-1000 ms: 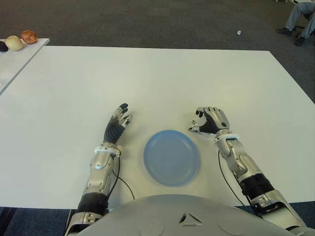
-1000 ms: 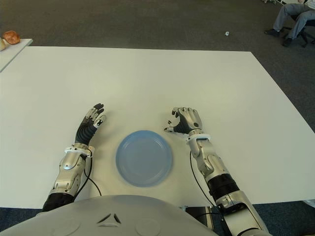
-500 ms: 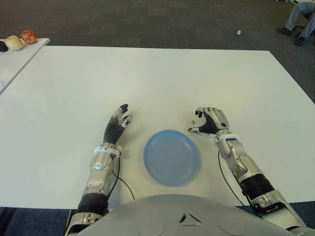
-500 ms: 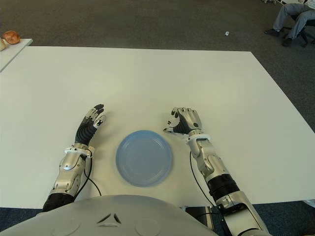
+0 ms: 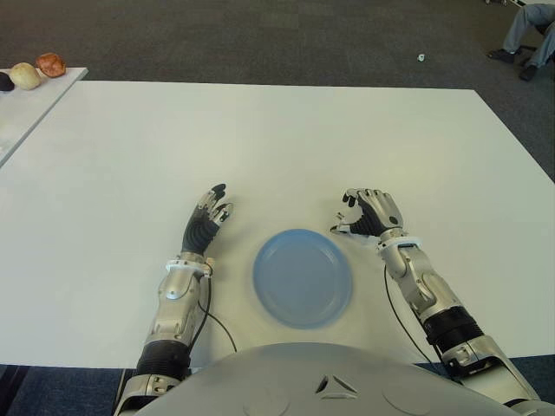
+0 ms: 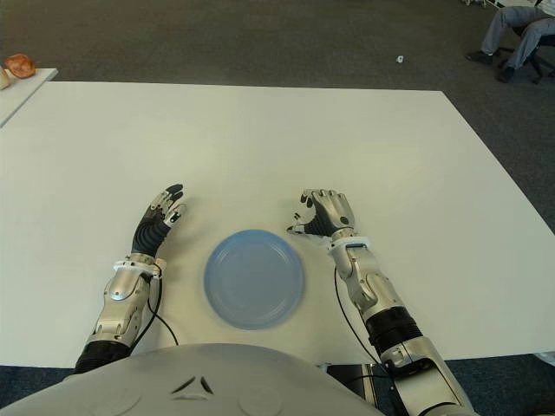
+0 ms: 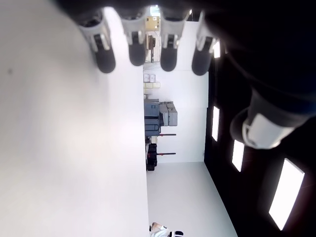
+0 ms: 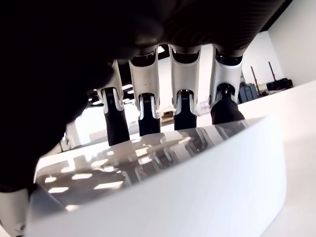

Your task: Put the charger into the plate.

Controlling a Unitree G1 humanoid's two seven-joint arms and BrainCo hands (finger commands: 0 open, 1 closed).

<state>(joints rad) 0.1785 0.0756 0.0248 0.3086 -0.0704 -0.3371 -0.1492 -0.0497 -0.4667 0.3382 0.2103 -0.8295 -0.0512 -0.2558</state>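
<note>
Left hand (image 5: 209, 217) sits flat-ish just left of the round pale-blue plastic plate (image 5: 303, 276), fingers stretched out and relaxed, nothing in it per its wrist view. Plate empty, near the robot's edge of the white rectangular table (image 5: 260, 139). Right hand (image 5: 371, 213) is just past the plate's right-far rim, fingers curled over a glossy white rounded-block charger (image 8: 163, 192) seen close in the right wrist view; the four fingertips (image 8: 148, 121) press its top edge.

Risks, as I judge: the grip looks shallow on a slick casing, so the charger could slip out on lifting. The hand is near the rim, so a low swing could clip and shove the light plate.
</note>
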